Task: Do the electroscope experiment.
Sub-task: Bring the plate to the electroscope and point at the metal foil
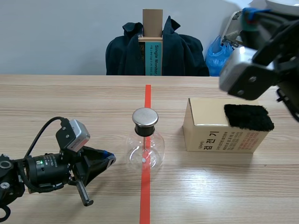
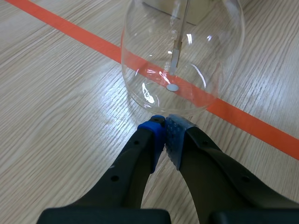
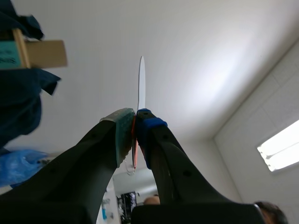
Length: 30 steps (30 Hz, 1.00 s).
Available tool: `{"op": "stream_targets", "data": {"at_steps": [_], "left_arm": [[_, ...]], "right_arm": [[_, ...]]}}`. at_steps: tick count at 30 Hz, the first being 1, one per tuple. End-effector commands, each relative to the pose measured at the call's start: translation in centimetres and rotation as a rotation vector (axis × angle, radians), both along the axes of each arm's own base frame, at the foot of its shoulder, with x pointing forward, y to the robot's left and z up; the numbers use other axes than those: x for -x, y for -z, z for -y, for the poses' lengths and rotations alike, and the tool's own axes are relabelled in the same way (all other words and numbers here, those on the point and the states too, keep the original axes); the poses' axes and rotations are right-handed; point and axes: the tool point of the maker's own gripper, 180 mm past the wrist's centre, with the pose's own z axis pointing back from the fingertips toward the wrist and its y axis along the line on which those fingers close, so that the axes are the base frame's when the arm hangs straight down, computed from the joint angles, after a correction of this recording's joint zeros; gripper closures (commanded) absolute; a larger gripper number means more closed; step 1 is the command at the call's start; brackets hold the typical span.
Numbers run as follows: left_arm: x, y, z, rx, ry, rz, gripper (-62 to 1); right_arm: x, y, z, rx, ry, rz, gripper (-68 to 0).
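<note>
- Standing upright on the orange-red tape line at the middle of the light wooden table (image 1: 70,102): the round clear glass electroscope flask (image 1: 145,148) with its flat silver metal cap (image 1: 145,117), just ahead of the left gripper (image 2: 165,123).
- Lying low on the table, pressing the left gripper's pads together on nothing, tips near the glass wall but seemingly not touching it.
- Hanging high in the air at the right, pinching a thin pale plastic strip (image 3: 141,79) edge-on between the pads of the right gripper (image 3: 135,119).
- Risking a slipping strip: gripping only its lower end, leaving most of it standing free beyond the pads.
- Risking a tipped or shoved flask: coming down too hard or off-centre on the cap, or nudging forward with the closed left fingers so close to the glass.
- Risking a weak or absent reading, judging by the task: bringing the strip over without rubbing it on the black fuzzy cloth pad (image 1: 248,116) lying on the tan cardboard box (image 1: 219,135) beside the flask.
- Struggling to make out the leaves inside the flask: seeing only a thin hanging stem (image 2: 177,46) and a small pale disc (image 2: 173,87) near the bottom in the left wrist view, not telling spread from closed.
- Cutting off the raised right arm at the scene view's upper corner, hiding the strip there altogether.
- Concealing the strip's width and full length, showing only an edge against the ceiling.
</note>
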Motion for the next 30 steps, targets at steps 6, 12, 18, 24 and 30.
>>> {"op": "stream_targets", "data": {"at_steps": [6,12,18,24,30], "left_arm": [[-0.9,-1.3,0.0,0.023,-0.013,0.041,-1.7],[-0.9,-1.2,0.0,0.023,-0.013,0.041,-1.7],[-0.9,-1.2,0.0,0.023,-0.013,0.041,-1.7],[-0.8,-1.2,0.0,0.024,-0.013,0.040,-1.7],[-0.8,-1.2,0.3,0.030,-0.016,0.041,-1.7]], "right_arm": [[1.1,4.3,-2.9,0.057,-0.102,-0.031,-0.6],[2.0,8.2,-4.1,0.085,-0.149,-0.099,-0.6],[2.5,11.3,-4.0,0.086,-0.156,-0.167,-0.6],[2.5,13.0,-3.9,0.097,-0.155,-0.196,-0.6],[2.9,13.6,-4.1,0.103,-0.181,-0.207,-0.7]]}}
